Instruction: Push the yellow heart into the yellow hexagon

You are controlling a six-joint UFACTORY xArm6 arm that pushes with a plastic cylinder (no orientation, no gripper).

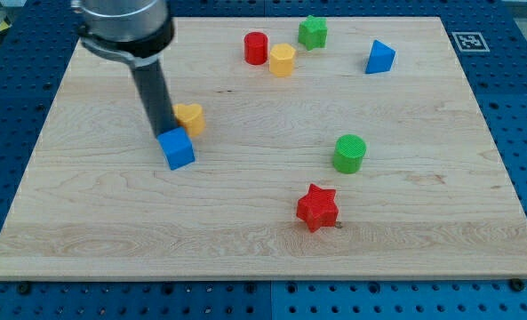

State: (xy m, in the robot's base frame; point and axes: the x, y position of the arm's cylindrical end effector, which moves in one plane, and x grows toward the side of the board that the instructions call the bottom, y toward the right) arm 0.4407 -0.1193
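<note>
Standing nearly upright at the view's left, my dark rod comes down to the table (pixel 245 231), and my tip (pixel 162 134) sits at the upper-left edge of the blue cube (pixel 178 148), apparently touching it, with the yellow heart (pixel 190 117) just to the tip's right; the rod hides the heart's left edge, so I cannot tell whether the two touch. As a tool, the rod has nothing to open or close and has hold of nothing; it only rests beside these two blocks. The yellow heart lies just above the blue cube, close to it, in the left-centre of the table. The yellow hexagon (pixel 282 60) is well apart from the heart, up toward the view's top, with a red cylinder (pixel 256 47) just to its left and a green star-like block (pixel 313 32) just beyond it to the upper right. A blue triangular block (pixel 379 57) lies farther to the view's right. A green cylinder (pixel 349 153) stands right of centre, and a red star (pixel 317 208) lies below it, toward the view's bottom. No containers show on the table; every block sits directly on the wood.
</note>
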